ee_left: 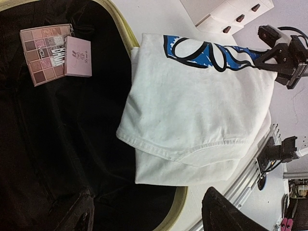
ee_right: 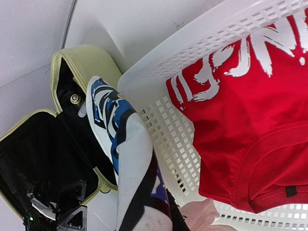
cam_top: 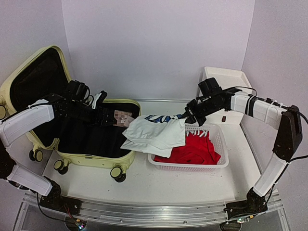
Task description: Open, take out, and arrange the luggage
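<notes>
Lift white shirt point(cam_top: 156, 132), pinched in closed right gripper point(cam_top: 189, 117), fully over basket point(cam_top: 187, 167) before lowering; park wide-open, empty left gripper point(cam_top: 101, 114) left of basket, above luggage point(cam_top: 91, 158).

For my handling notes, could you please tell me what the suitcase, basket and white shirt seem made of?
The luggage: likely hard matte plastic, its shell rigid; black fabric lining. The basket: seemingly stiff white plastic, moulded mesh. The white shirt: probably soft cotton-like knit; it drapes and folds.

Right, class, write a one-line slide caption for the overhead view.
Right pincer holds a white T-shirt draped across the open suitcase edge and a basket containing a red shirt.
</notes>
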Controlling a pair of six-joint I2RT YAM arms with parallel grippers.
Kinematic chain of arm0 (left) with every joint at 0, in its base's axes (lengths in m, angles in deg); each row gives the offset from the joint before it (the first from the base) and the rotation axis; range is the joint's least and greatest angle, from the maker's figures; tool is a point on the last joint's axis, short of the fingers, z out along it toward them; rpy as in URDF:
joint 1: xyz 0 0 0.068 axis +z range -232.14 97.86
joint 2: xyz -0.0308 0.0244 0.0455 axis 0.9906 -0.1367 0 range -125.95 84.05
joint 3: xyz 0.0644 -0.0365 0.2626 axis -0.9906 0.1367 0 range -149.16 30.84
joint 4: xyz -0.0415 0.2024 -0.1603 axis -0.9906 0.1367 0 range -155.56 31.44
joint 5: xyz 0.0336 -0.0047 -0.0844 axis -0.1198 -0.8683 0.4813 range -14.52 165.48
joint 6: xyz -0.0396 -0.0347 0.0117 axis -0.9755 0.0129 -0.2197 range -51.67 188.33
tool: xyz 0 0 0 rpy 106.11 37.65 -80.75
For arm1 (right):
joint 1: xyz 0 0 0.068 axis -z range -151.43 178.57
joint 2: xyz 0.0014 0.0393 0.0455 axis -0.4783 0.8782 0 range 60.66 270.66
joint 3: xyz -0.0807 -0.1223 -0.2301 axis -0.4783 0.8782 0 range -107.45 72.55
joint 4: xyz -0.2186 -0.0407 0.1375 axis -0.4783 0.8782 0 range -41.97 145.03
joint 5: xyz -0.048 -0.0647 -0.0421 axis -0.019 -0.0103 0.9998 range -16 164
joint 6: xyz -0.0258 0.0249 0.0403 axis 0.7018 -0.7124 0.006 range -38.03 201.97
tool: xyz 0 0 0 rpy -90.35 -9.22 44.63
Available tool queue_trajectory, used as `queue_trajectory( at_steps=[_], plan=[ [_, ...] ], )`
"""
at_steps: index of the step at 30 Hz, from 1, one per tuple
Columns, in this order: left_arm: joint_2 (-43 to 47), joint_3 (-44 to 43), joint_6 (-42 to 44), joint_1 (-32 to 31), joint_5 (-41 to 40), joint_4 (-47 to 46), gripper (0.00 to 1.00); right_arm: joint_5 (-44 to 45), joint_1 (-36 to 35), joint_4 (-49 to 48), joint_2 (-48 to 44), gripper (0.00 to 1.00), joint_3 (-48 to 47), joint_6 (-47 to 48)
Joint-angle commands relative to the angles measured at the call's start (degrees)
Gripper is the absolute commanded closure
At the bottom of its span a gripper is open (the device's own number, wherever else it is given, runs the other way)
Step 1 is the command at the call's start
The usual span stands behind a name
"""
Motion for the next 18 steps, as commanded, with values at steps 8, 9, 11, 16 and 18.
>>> queue_trajectory(
  at_steps=[8, 9, 11, 16, 18],
  plan=[
    [1.56, -2.47, -0.75, -0.25, 2.63, -1.43, 0.22, -11.18, 15.52, 34.67, 6.34, 1.00, -11.46, 43.57],
    [1.88, -2.44, -0.97, -0.42, 2.77, -1.44, 0.22, -10.78, 16.94, 37.94, 8.90, 1.00, -12.56, 49.20],
    [2.60, -2.21, -1.29, -0.76, 2.84, -1.42, 0.22, -11.71, 18.89, 38.54, 12.12, 1.00, -12.10, 54.82],
    [4.24, -1.84, -2.10, -1.07, 2.86, -1.45, 0.22, -6.59, 19.08, 38.47, 16.44, 1.00, -14.41, 59.85],
    [4.60, -1.69, -2.32, -1.10, 2.70, -1.44, 0.22, -6.69, 19.19, 37.58, 17.83, 1.00, -15.14, 61.07]
  ],
)
